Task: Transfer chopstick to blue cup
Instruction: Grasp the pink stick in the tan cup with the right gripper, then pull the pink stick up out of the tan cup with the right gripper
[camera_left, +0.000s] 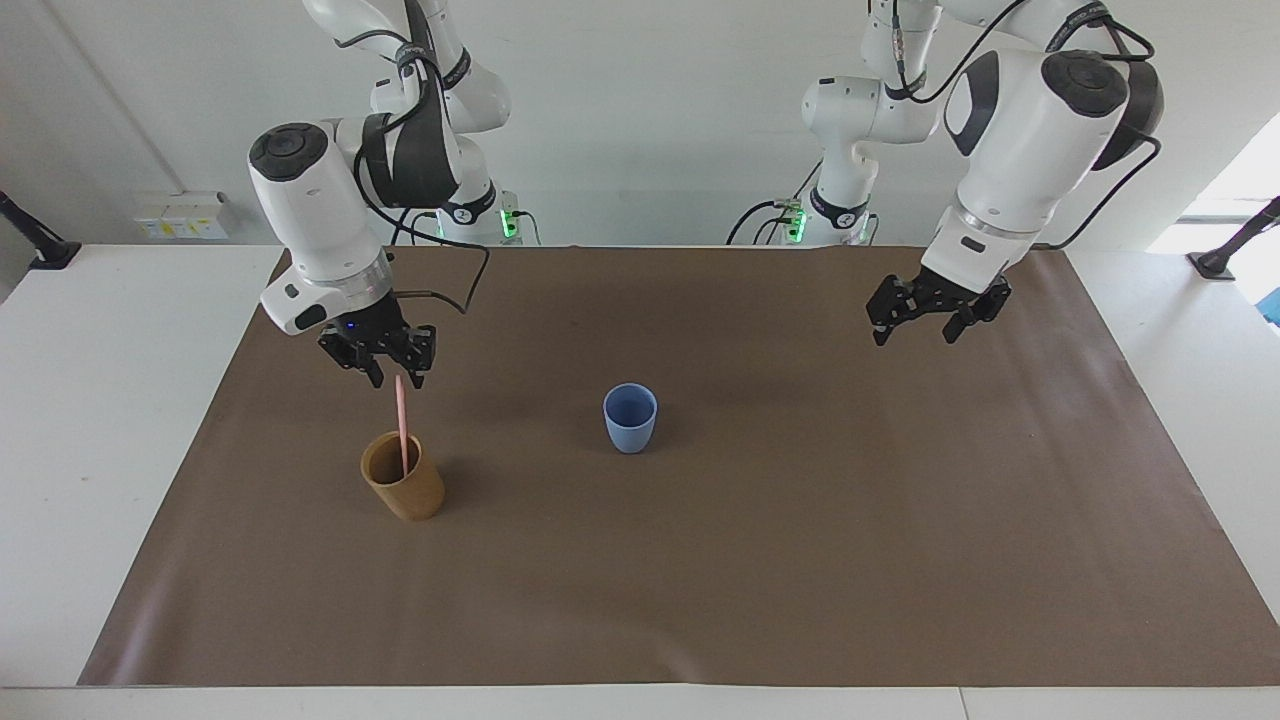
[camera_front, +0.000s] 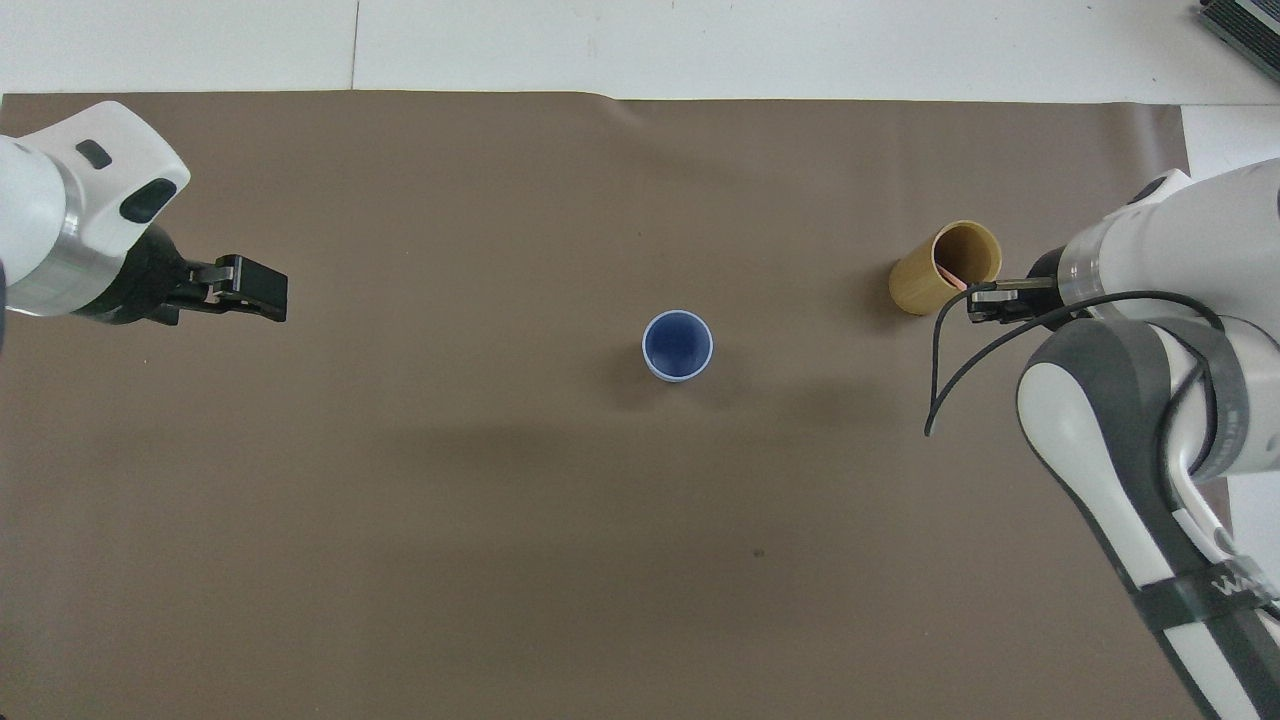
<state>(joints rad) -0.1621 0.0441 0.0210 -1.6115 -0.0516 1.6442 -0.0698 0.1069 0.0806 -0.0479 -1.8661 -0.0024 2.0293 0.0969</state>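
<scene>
Facing view, frame's left: right gripper (camera_left: 397, 378) poised about the top of the chopstick (camera_left: 402, 430) standing in the tan cup (camera_left: 405, 495), grip impossible to tell, blue cup (camera_left: 630, 420) at centre, left gripper (camera_left: 918, 332) spread wide and empty at upper right; overhead, mirrored, same layout.
</scene>
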